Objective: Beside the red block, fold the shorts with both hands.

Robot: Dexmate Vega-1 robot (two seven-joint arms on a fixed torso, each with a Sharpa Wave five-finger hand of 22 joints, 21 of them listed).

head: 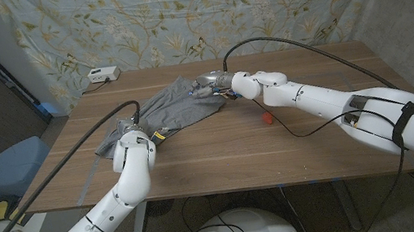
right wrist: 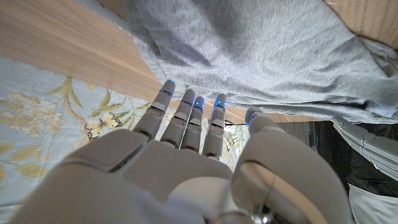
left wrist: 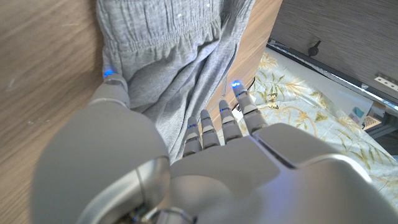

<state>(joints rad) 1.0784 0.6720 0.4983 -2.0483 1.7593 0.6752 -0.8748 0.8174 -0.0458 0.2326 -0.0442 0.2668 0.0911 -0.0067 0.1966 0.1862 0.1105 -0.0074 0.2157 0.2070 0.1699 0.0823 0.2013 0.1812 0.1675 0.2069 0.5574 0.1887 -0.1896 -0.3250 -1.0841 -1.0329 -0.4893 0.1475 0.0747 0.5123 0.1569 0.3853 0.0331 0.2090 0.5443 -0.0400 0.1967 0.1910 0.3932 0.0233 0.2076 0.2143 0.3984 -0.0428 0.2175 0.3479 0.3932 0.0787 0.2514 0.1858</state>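
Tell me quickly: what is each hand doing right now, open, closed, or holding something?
Left hand: at the near edge of the grey shorts; a grip cannot be told.
Right hand: at the shorts' far edge; a grip cannot be told.

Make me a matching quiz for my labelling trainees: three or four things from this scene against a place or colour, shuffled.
Things:
1. shorts
2. red block
3. left hand
4. white box

Places or colours:
A. far left corner of the table
B. at the shorts' near left edge
C. grey, spread on the table
D. beside the right forearm

Pairs: 1-C, 2-D, 3-B, 4-A
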